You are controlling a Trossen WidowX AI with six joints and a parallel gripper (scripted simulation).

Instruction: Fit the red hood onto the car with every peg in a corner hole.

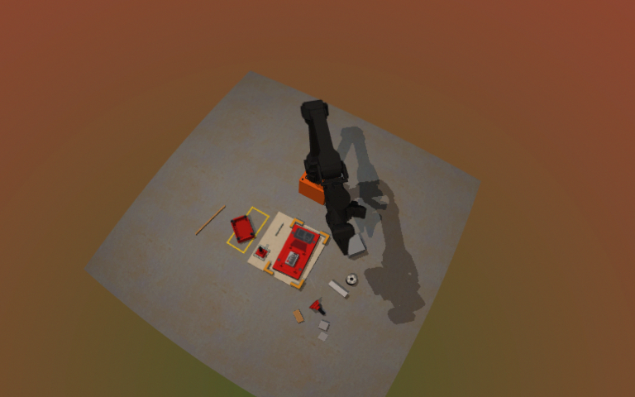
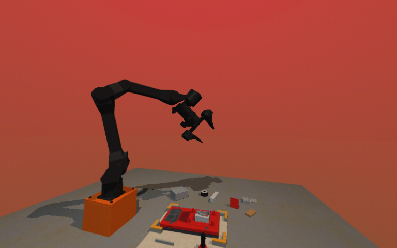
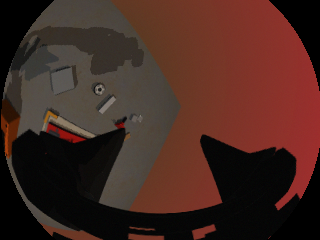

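Note:
The hood point(image 1: 242, 228), a red shell with dark corners, lies left of the jig in the top view, partly across a yellow outline. The car chassis point(image 1: 306, 255) point(image 2: 190, 225) point(image 3: 62, 133) sits in the jig point(image 1: 269, 234) point(image 2: 152, 239), a pale board with orange corner brackets. The grey engine block point(image 1: 292, 259) point(image 2: 202, 217) is on its deck, with short red pegs around it. My gripper point(image 2: 208, 135) point(image 3: 164, 135) is open and empty, high above the table and far from the hood. The hood is out of view in the exterior view and not visible in the wrist view.
Beyond the jig are a grey box point(image 1: 356, 246) point(image 2: 179, 193) point(image 3: 63, 80), a wheel point(image 1: 350, 279) point(image 2: 204, 192) point(image 3: 99, 89), a white bar point(image 1: 337, 288) point(image 2: 214, 197) and a wooden block point(image 1: 298, 316) point(image 2: 250, 212). A thin stick point(image 1: 209, 220) lies left of the hood.

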